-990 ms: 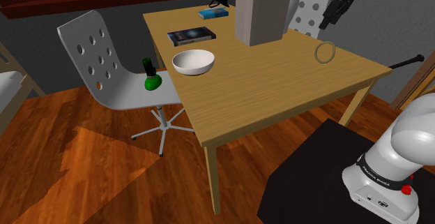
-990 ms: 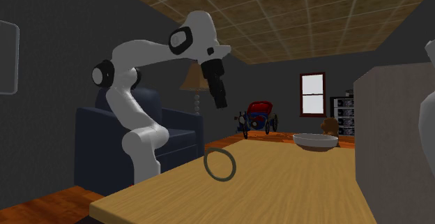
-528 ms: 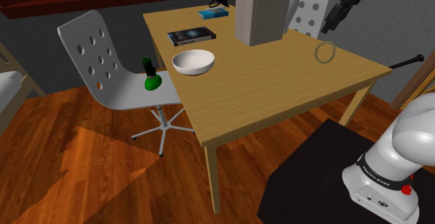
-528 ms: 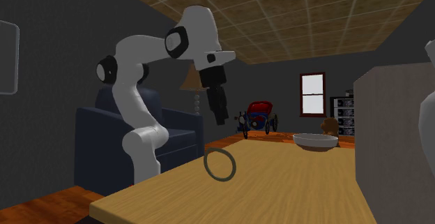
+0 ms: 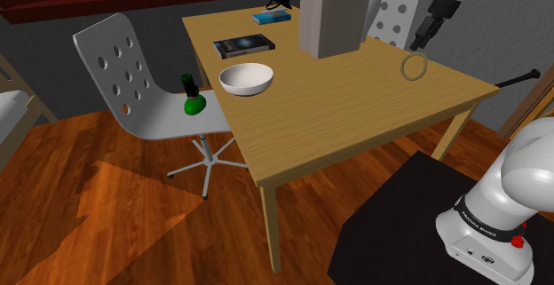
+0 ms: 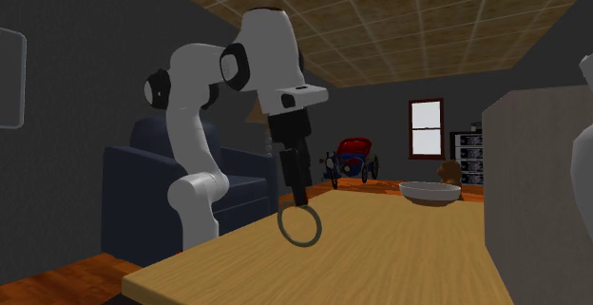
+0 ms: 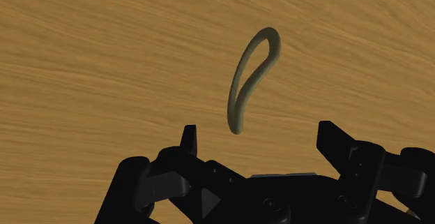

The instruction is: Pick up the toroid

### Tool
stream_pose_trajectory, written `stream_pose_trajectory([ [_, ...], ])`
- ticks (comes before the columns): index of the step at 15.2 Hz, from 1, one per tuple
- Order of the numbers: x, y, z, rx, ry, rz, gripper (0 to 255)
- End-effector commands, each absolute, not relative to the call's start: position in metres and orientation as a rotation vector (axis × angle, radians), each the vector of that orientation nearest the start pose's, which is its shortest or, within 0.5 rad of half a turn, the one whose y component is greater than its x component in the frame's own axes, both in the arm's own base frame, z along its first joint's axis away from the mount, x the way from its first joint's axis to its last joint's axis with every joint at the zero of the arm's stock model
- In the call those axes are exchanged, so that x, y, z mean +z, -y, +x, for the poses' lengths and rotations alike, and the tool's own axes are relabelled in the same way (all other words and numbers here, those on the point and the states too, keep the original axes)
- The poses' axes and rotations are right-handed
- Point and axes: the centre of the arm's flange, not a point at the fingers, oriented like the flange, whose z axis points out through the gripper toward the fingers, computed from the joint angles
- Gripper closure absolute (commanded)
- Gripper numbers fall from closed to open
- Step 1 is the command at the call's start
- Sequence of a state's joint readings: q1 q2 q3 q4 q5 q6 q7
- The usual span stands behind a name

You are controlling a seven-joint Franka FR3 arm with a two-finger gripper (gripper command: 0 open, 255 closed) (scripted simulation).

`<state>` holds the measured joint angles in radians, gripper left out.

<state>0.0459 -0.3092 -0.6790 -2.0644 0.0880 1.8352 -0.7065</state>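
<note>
The toroid (image 5: 403, 68) is a thin olive-grey ring standing on edge on the wooden table (image 5: 355, 114), near its far right corner in the shoulder view. My black gripper (image 5: 417, 43) hangs just above the ring and points down at it. In the second exterior view the gripper (image 6: 300, 199) has its tips just over the top of the toroid (image 6: 282, 229). The wrist view shows the gripper (image 7: 259, 135) open, its fingers (image 7: 334, 139) standing wide apart. The toroid (image 7: 237, 118) stands on the table a little beyond them, untouched.
A tall grey box (image 5: 334, 17) stands just to the ring's left in the shoulder view, with a white bowl (image 5: 247, 78), a dark book (image 5: 243, 46) and a blue book (image 5: 272, 16) further left. White chairs (image 5: 133, 79) stand beside and behind the table. A green bottle (image 5: 193, 99) rests on the near chair.
The arm has swung over the table and the gripper has come down from well above the ring to just over its top, now pointing more steeply down. The ring has not moved.
</note>
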Motion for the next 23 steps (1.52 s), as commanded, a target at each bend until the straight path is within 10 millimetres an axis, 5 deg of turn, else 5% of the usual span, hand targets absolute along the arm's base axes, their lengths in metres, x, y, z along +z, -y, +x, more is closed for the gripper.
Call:
stream_pose_trajectory([
  [1, 0.527, 0.306, 0.38, -0.263, 0.108, -2.914, 0],
  [7, 0.503, 0.306, 0.38, -0.263, 0.108, -2.914, 0],
  [8, 0.503, 0.306, 0.38, -0.263, 0.108, -2.914, 255],
  [17, 0.503, 0.306, 0.38, -0.263, 0.108, -2.914, 255],
  [23, 0.534, 0.306, 0.38, -0.263, 0.108, -2.914, 255],
])
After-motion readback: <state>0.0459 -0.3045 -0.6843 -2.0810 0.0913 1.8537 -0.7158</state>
